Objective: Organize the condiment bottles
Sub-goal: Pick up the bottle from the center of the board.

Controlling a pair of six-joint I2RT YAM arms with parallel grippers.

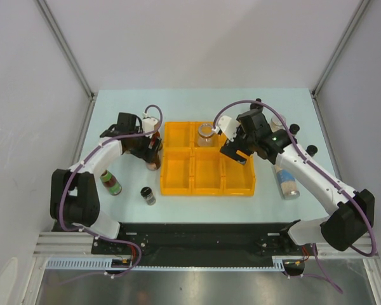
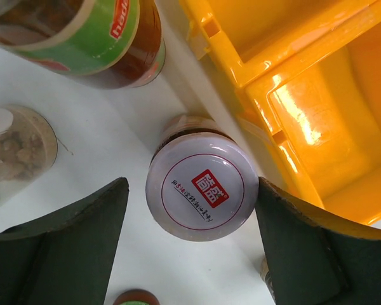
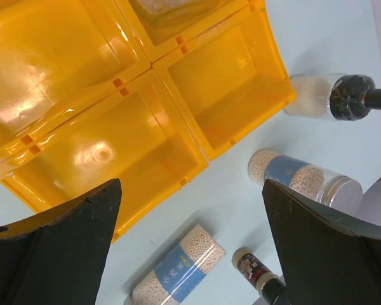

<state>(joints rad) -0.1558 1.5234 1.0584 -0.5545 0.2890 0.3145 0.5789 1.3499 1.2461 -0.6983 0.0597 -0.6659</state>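
Observation:
My left gripper [image 1: 151,150] is open, left of the yellow tray [image 1: 178,185]. In the left wrist view the gripper [image 2: 192,184] straddles an upright jar with a white lid and red logo [image 2: 202,194]. The right finger sits at the lid's edge and the left finger is apart. A green-labelled sauce bottle [image 2: 95,38] lies beyond it. My right gripper [image 1: 236,152] is open and empty above the tray's right column. Its wrist view [image 3: 192,184] shows two blue-labelled shakers [image 3: 178,270] [image 3: 305,178], a black-capped bottle [image 3: 333,96] and a small spice bottle [image 3: 257,270] on the table.
A clear jar [image 1: 205,133] stands in the tray's back middle compartment. A green-labelled bottle [image 1: 111,182] and a black-capped jar [image 1: 148,194] lie front left. A blue-labelled shaker [image 1: 287,180] lies right of the tray. A clear jar of brown chunks [image 2: 16,149] stands near the left gripper.

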